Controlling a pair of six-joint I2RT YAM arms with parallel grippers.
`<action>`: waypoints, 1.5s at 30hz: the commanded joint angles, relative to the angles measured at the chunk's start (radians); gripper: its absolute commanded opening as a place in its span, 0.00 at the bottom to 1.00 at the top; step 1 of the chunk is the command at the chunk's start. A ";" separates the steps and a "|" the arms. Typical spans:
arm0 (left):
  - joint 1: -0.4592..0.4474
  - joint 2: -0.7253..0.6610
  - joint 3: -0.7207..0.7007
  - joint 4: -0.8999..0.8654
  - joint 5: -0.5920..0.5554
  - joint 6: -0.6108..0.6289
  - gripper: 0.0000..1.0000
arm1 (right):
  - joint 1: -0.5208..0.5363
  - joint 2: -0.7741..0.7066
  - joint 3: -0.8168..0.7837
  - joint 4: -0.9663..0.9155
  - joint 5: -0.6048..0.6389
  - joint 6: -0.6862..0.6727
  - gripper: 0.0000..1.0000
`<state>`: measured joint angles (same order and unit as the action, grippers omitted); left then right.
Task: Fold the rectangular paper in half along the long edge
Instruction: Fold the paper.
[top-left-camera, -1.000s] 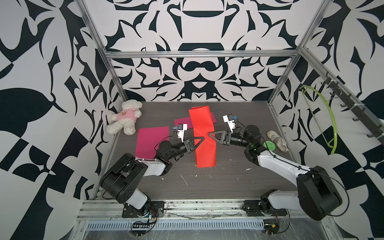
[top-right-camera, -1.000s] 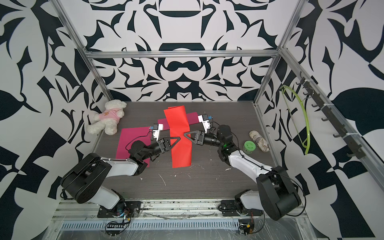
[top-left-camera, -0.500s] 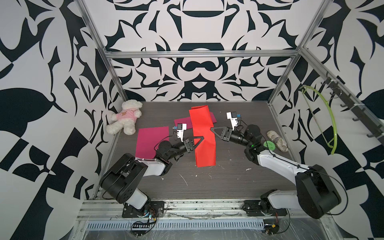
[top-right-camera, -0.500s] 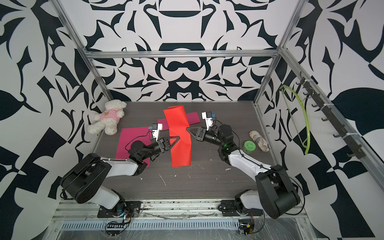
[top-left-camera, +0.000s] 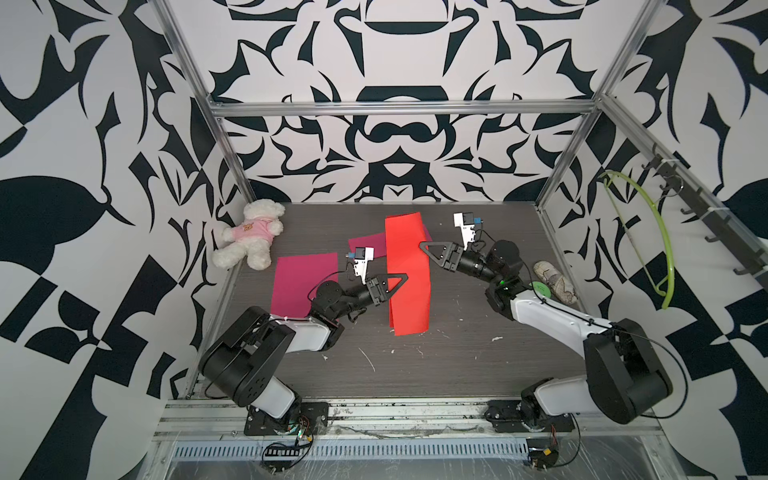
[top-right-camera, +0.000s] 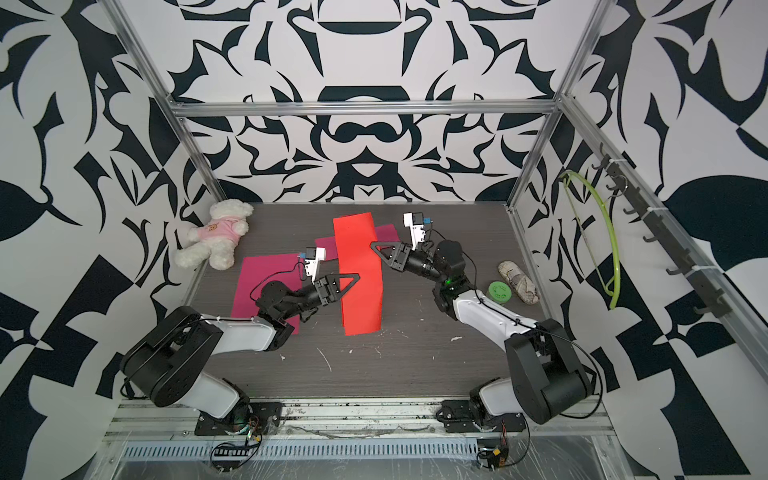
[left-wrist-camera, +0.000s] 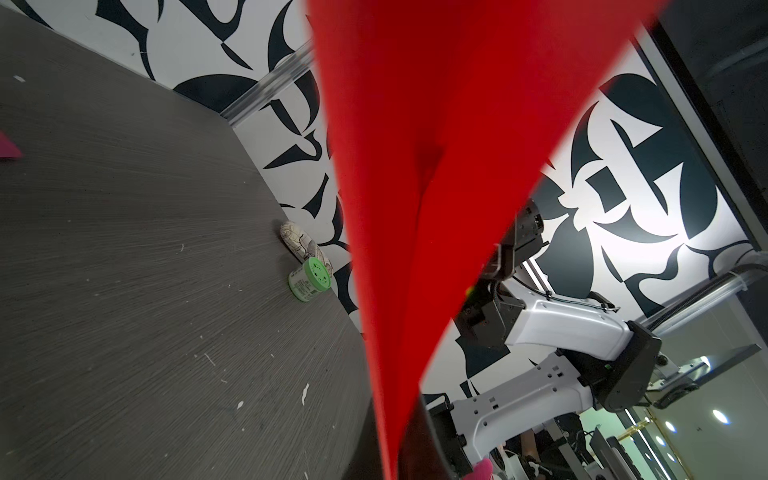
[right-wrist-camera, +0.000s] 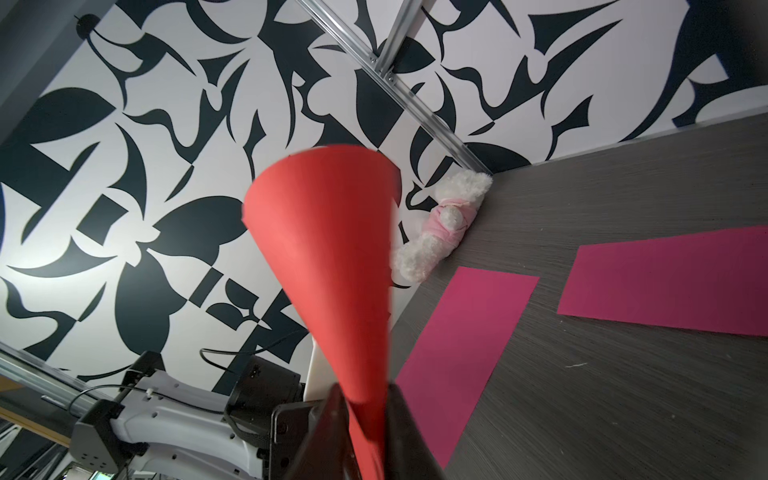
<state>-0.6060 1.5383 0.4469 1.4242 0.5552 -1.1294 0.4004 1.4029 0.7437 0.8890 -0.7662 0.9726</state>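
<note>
In both top views, left gripper (top-left-camera: 403, 277) and right gripper (top-left-camera: 422, 245) clamp the red rectangular paper sheet (top-left-camera: 409, 299), raised over the dark table (top-left-camera: 465, 361). Left wrist: its halves converge. Right wrist: it bows from closed jaws. Looks mid-fold; next, match edges, press flat.

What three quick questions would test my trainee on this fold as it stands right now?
1. True or false: the red rectangular paper sheet lies flat and untouched on the dark wood-grain table.
2. Left gripper and right gripper: which is shut on the red sheet? A left only; B right only; C both.
3. Fill in: the small green-lidded jar stands on the ___ arm's side of the table.
Key: 1 false, both grippers hold it partly raised; 2 C; 3 right.
</note>
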 joint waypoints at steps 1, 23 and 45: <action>0.001 -0.007 0.002 0.015 0.025 0.000 0.00 | -0.002 -0.002 0.060 0.087 -0.016 0.001 0.00; 0.002 -0.001 -0.019 0.014 0.025 -0.001 0.00 | -0.011 0.038 0.179 0.080 0.083 -0.014 0.06; 0.001 -0.003 -0.019 0.014 0.018 0.006 0.00 | -0.012 0.052 0.201 0.062 0.161 0.001 0.07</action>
<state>-0.6033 1.5383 0.4370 1.4242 0.5655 -1.1336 0.3920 1.4868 0.9302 0.9058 -0.6304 0.9779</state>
